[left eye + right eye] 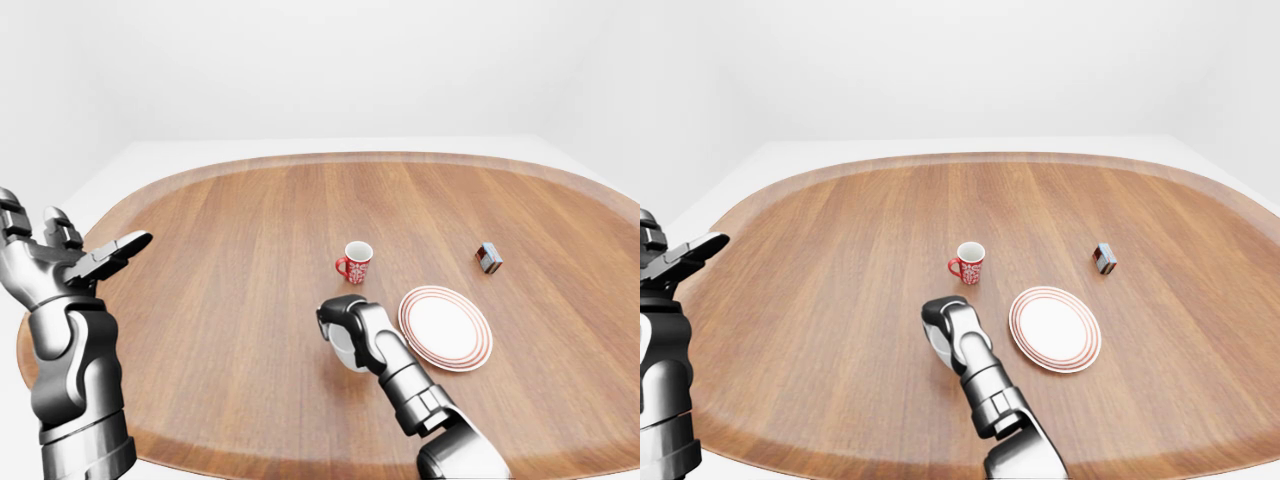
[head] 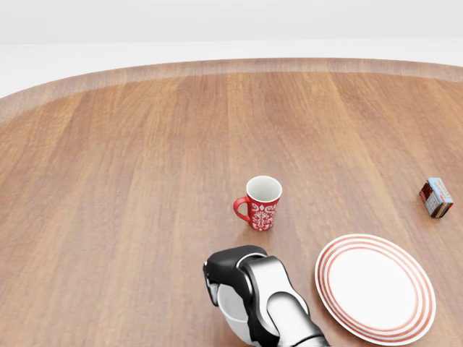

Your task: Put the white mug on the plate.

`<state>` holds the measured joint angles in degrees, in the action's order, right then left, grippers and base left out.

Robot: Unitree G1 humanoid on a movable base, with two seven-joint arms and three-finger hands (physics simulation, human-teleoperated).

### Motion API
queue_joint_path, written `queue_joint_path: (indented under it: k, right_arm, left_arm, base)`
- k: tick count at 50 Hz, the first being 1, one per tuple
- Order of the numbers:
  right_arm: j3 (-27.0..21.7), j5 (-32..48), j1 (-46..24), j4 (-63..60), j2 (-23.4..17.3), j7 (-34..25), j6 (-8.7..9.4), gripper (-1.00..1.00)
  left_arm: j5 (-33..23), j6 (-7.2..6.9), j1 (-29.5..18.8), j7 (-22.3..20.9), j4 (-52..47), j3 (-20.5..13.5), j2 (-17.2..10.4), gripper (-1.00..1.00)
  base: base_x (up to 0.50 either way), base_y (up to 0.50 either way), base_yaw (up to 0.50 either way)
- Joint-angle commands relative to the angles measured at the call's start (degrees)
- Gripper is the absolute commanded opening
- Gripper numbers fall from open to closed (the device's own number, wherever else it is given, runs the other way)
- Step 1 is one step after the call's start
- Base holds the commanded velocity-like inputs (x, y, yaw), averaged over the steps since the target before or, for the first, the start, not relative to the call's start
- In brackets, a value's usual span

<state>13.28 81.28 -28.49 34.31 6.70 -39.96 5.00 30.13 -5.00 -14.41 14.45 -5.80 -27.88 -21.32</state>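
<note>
On wooden oval bench (image 2: 108, 181), near edge: right robot hand (image 2: 233, 271) curling fingers round plain white mug (image 2: 235, 314), gripping it. Mug sitting left of red-rimmed white plate (image 2: 375, 286), apart. Left robot hand (image 1: 60, 262) hanging wide, idle. Lift, carry, placement remaining.

The right hand (image 2: 230, 271) sits at the end of a silver forearm that rises from the bottom edge of the head view. Its wrist is bent and its black fingers (image 2: 215, 273) curl downward and inward round the white mug (image 2: 233, 312), which lies mostly hidden under the palm. The left hand (image 1: 62, 262) is raised at the left edge of the left-eye view on an upright forearm, palm up, fingers spread apart and pointing away from the wrist, holding nothing.
</note>
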Motion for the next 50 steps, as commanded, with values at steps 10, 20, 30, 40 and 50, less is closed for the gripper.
queue_joint_path:
  k: [10,20,30,40,50]
  right_arm:
    - [-9.25,-6.57,-13.73,-1.41,-9.49,-0.04,0.0,-1.0]
    - [-14.06,-19.51,-24.34,13.0,-20.42,-0.04,0.0,-1.0]
    - [-16.01,-26.76,-33.59,27.66,-31.25,0.48,0.0,-1.0]
    - [-16.94,-32.67,-32.16,32.8,-35.76,10.25,0.0,-1.0]
    - [-17.65,-37.29,-29.85,35.31,-38.24,17.9,0.0,-1.0]
  left_arm:
    - [-0.1,0.0,-0.08,0.04,-0.03,0.1,0.06,1.0]
    - [-0.15,0.0,-0.1,0.09,-0.04,0.08,0.05,1.0]
    - [-0.26,0.0,-0.35,0.04,0.47,0.15,-0.08,1.0]
    - [-0.22,0.0,-0.24,0.17,0.14,0.14,-0.06,1.0]
    - [0.03,0.0,-0.13,0.25,-0.26,-0.04,-0.11,1.0]
  base:
    - [0.0,0.0,0.0]
    - [0.0,0.0,0.0]
    - [0.0,0.0,0.0]
    - [0.0,0.0,0.0]
    - [0.0,0.0,0.0]
